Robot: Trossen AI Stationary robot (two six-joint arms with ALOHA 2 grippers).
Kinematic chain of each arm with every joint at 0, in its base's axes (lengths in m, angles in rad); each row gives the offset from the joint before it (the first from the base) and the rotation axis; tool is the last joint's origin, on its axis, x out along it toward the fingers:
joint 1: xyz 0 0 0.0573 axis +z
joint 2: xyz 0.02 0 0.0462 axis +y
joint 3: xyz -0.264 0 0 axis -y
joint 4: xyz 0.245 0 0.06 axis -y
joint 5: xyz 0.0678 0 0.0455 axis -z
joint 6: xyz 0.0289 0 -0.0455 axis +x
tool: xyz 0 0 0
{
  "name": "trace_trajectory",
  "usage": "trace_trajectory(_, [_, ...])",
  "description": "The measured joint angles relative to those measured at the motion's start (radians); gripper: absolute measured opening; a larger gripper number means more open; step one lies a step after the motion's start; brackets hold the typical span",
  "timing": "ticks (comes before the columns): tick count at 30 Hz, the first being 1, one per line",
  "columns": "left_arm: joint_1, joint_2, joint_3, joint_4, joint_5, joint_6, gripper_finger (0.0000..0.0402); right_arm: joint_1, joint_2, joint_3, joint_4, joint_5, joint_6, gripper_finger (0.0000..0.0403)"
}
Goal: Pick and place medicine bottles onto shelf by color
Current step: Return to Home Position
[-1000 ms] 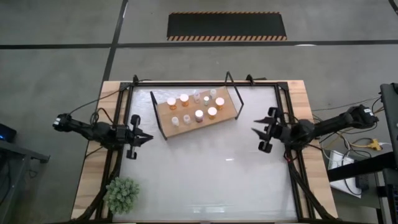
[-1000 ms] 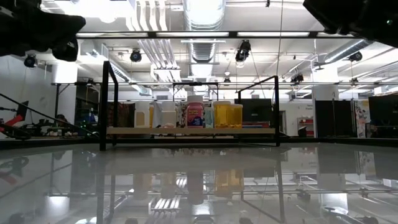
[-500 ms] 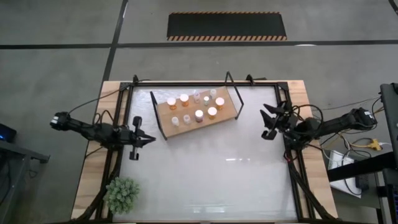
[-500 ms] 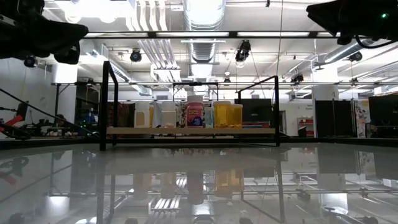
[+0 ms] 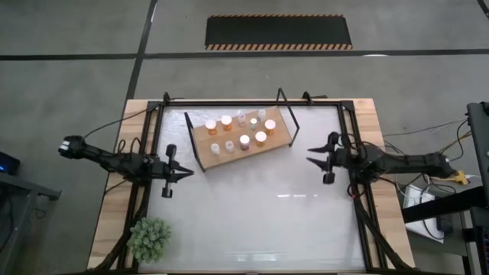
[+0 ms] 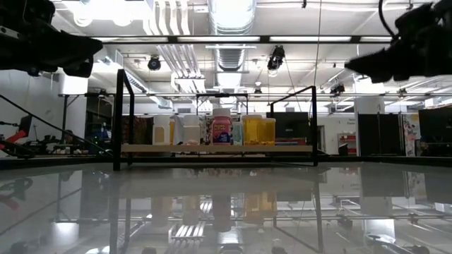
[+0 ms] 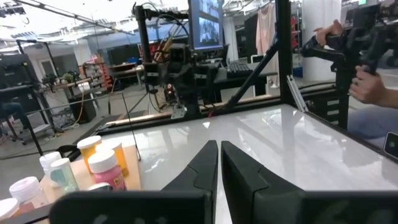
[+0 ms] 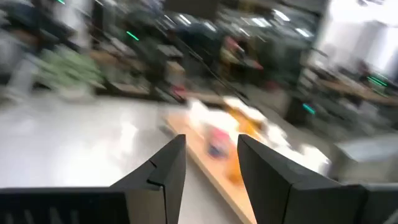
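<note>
Jaws of the left gripper (image 5: pixel 185 173) are seen drawn nearly together, with nothing held between them; those of the right gripper (image 5: pixel 312 156) are spread apart and likewise empty. Both grippers are held above the white tabletop (image 5: pixel 260 221), at its left and right sides, each pointed inward.

Between them, toward the far edge, the shelf (image 5: pixel 202 141) is set at a slight angle, well apart from the right gripper but close to the left one. The medicine bottles (image 5: pixel 244 140) are stood upright on its board in two rows, orange ones among clear and purplish ones. From the low view, the bottles (image 6: pixel 221 130) are seen lined up on the board (image 6: pixel 282 148) between the black wire end frames.

Compared with half a second ago, the right gripper has been lowered and levelled, its arm stretched out flatter, and the left gripper has been shifted slightly inward. The shelf and bottles are unchanged.
</note>
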Motion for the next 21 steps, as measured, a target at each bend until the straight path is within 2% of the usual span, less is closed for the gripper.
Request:
trace_trajectory(2, [0.000,0.011,0.000,0.000,0.000,0.000,0.0004,-0.012,-0.092,0.000,-0.142,0.065,-0.003,0.0133])
trace_trajectory(4, [0.000,0.018,-0.001,0.000,0.000,0.000,0.0004,-0.018,-0.148,0.002,-0.184,0.062,-0.023,0.0130])
trace_trajectory(7, [0.000,0.030,-0.001,-0.002,0.001,0.000,0.0004,-0.027,-0.148,0.000,-0.179,-0.017,-0.083,0.0126])
trace_trajectory(13, [0.000,0.058,-0.001,0.000,0.000,0.000,0.0004,-0.026,-0.118,0.000,-0.185,-0.038,-0.051,0.0124])
trace_trajectory(18, [0.000,0.080,-0.001,-0.001,0.000,0.000,0.0004,-0.027,-0.083,0.000,-0.205,-0.113,-0.053,0.0132])
trace_trajectory(21, [0.000,0.093,-0.002,0.000,0.000,0.000,0.0004,-0.027,-0.099,0.000,-0.205,-0.112,-0.070,0.0136])
